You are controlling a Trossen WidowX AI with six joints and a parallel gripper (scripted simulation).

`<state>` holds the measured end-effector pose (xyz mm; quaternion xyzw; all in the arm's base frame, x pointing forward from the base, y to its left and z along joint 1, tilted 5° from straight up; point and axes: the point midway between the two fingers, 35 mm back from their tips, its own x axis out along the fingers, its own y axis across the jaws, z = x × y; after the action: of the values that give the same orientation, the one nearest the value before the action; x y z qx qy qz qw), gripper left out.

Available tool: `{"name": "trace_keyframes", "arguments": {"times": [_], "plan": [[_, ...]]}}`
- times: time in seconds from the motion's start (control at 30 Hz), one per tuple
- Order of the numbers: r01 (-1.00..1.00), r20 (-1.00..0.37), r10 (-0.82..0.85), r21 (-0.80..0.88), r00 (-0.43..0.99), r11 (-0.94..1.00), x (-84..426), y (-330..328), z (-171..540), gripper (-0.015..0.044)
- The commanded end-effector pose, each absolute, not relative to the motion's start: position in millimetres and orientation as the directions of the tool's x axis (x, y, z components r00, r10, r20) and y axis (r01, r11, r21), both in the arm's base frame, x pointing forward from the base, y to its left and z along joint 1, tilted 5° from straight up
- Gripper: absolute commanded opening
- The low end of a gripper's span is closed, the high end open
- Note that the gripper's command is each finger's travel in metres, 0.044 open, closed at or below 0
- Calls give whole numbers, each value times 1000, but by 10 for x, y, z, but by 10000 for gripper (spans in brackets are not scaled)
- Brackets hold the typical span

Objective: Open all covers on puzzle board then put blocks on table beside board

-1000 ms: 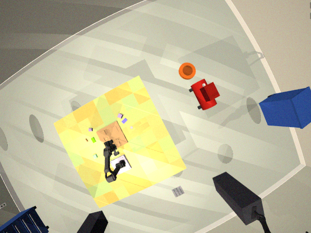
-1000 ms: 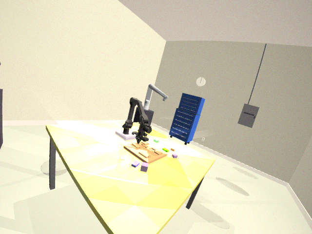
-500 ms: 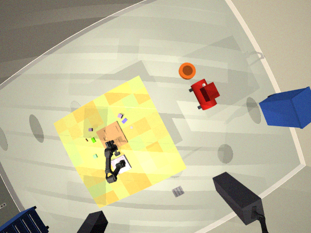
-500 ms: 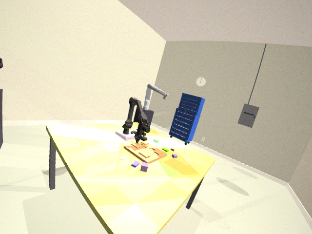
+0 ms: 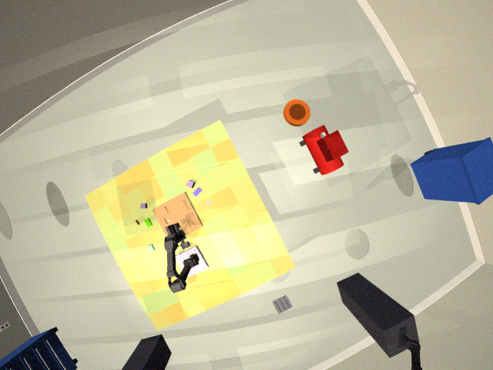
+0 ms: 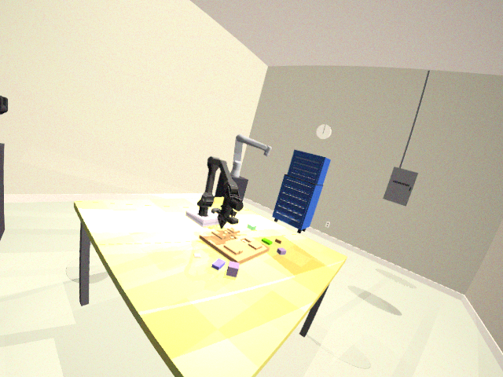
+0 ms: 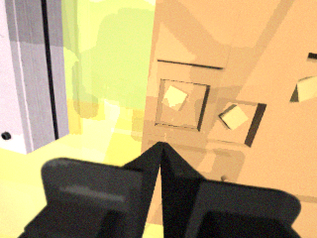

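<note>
The orange-brown puzzle board (image 5: 173, 203) (image 6: 240, 259) (image 7: 198, 30) carries raised plates, among them a front plate (image 6: 233, 247) and a right plate (image 6: 255, 244). In the wrist view two square outlines hold a pale tilted square (image 7: 174, 97) and another pale square (image 7: 234, 117); whether these outlines are covers or wells is unclear. On the table beside the board lie a purple cube (image 5: 190, 183) (image 6: 233, 269), a violet block (image 5: 197, 192) (image 6: 218, 264), a green block (image 5: 148, 222) (image 6: 266, 241) and several others. My gripper (image 6: 222, 225) (image 7: 161, 146) is shut and empty, above the board's arm-side edge.
Also beside the board are a pale piece (image 5: 208, 202) (image 6: 197, 254), a smaller purple block (image 5: 143, 206) (image 6: 281, 250), a dark brown one (image 5: 137, 222) (image 6: 278, 240) and a mint one (image 5: 150, 247) (image 6: 251, 226). The arm's whitish base plate (image 5: 202, 265) (image 7: 15, 99) stands near.
</note>
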<state>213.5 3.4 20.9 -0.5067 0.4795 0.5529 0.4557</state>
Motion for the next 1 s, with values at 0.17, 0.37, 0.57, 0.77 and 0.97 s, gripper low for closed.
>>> {"name": "trace_keyframes", "arguments": {"times": [0.17, 0.37, 0.57, 0.77, 0.97], "plan": [[-990, -998, 14, 63, -65, -129, 2157, 24, 347, 0], [-990, -998, 14, 63, -65, -129, 2157, 22, 425, 0], [-993, -997, 18, 69, -71, -95, 2178, 18, 425, 0], [-983, -998, 17, 69, -67, 173, 2494, -91, 500, 0], [-898, -998, 16, 63, -63, 436, 2810, -228, 545, 0]]}}
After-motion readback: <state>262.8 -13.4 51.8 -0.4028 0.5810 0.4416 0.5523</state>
